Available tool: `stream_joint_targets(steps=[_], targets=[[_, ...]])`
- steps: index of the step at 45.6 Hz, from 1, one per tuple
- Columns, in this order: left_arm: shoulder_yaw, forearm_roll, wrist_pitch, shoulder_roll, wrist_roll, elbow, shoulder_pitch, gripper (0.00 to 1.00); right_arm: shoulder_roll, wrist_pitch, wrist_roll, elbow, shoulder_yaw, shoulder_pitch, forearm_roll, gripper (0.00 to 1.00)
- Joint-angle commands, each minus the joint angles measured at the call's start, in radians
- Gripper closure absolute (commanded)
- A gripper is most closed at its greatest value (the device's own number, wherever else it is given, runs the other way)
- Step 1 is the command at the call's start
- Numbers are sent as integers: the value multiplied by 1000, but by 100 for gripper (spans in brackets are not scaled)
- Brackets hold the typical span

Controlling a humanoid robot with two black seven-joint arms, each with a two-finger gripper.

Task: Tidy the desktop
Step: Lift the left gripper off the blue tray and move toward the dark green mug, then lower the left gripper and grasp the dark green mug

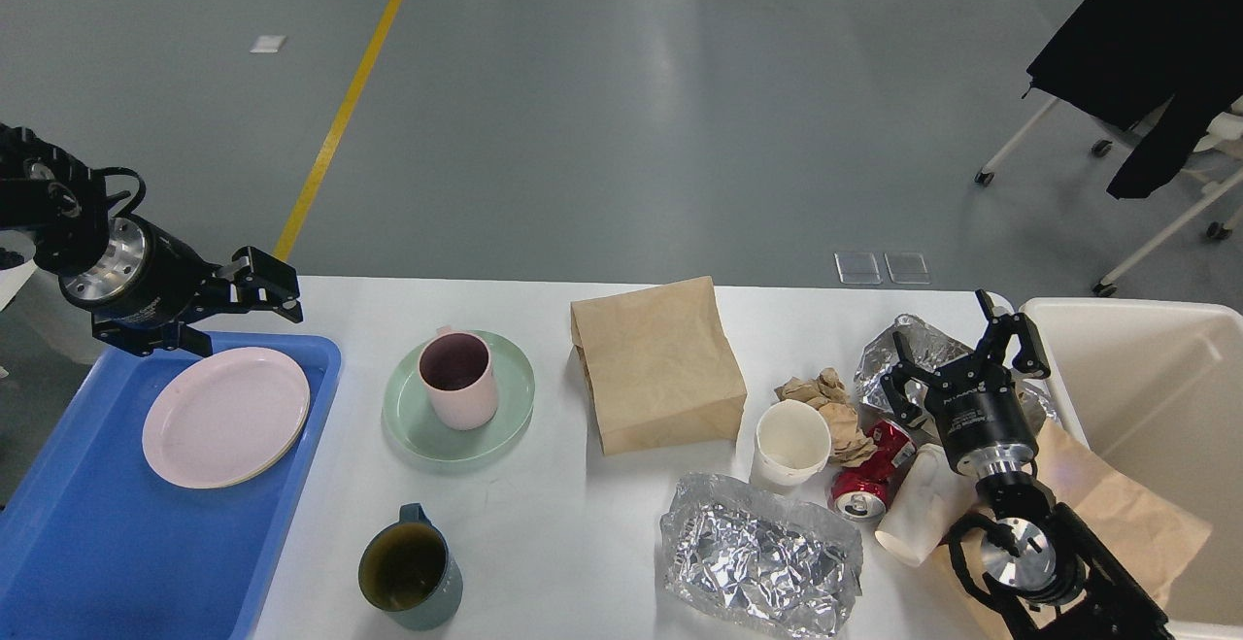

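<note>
Right below both arms lies the desktop [544, 514], big and white, filling most of the lower part of the view. On its left end sits a blue tray [117, 543] with a pink plate [225, 416] in it. Next comes a green plate [418, 426] with a pink mug [457, 378] standing on it, and a dark green mug [408, 570] stands nearer the front edge. A brown paper bag [658, 363] lies in the middle. On the right is a heap of rubbish: a white paper cup [791, 441], crumpled foil [757, 557], a red can [867, 483] on its side, and some scrunched brown paper [825, 402]. A cream bin [1156, 426] stands just past the right end. The left gripper [267, 290] hangs above the far left corner, not touching anything, and its fingers are spread wide. The right gripper [961, 353] is over the rubbish heap with its fingers spread wide and nothing between them.
</note>
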State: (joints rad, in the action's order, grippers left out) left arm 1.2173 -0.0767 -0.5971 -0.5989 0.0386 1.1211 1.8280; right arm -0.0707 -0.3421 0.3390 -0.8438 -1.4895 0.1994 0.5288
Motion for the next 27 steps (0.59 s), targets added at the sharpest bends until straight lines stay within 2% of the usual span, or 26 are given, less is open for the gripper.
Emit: stream_joint_targets(steps=[1, 7, 11, 15, 22, 27], targets=[[106, 6, -118, 123, -3, 112, 164, 3, 0, 0, 0, 0, 0, 0, 0, 0], [182, 18, -205, 318, 4, 199, 258, 3, 0, 0, 0, 0, 0, 0, 0, 0], [200, 52, -205, 392, 7, 310, 335, 4, 0, 0, 0, 2, 0, 0, 0, 0], [205, 83, -156, 406, 9, 425, 419, 4, 0, 0, 0, 2, 0, 0, 0, 0], [208, 89, -12, 407, 6, 577, 502, 4, 0, 0, 0, 2, 0, 0, 0, 0], [208, 121, 16, 421, 15, 641, 553, 4, 0, 0, 0, 2, 0, 0, 0, 0]])
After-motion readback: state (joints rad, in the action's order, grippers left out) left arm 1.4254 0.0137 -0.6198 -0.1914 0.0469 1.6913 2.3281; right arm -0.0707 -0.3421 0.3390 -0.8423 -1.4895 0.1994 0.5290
